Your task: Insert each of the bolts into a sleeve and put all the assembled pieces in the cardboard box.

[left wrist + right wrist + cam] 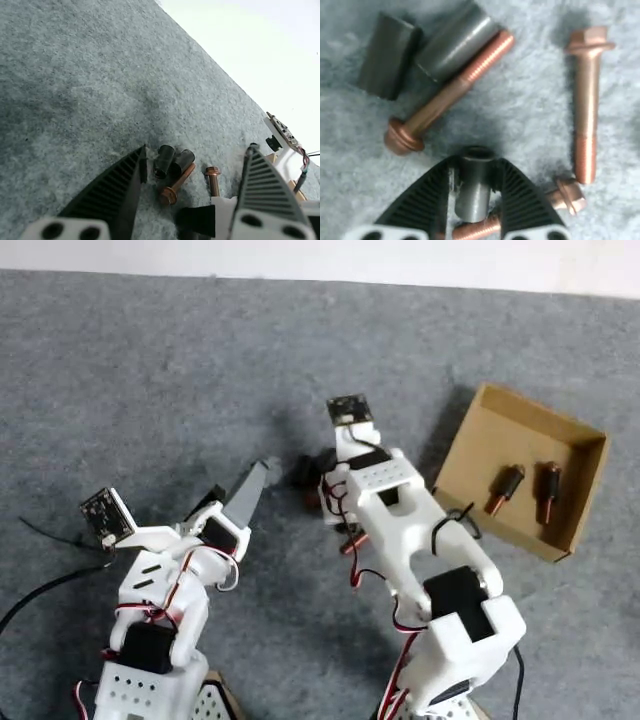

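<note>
We pinch a dark sleeve (471, 195) in our right end effector (475, 165), while our left end effector (197, 149) hangs spread near a loose copper bolt (176, 185).

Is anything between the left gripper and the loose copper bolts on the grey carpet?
Nothing visible. The left gripper has open jaws facing a copper bolt beside two dark metal sleeves. The right gripper, shut on a third dark sleeve, sits close by.
</note>
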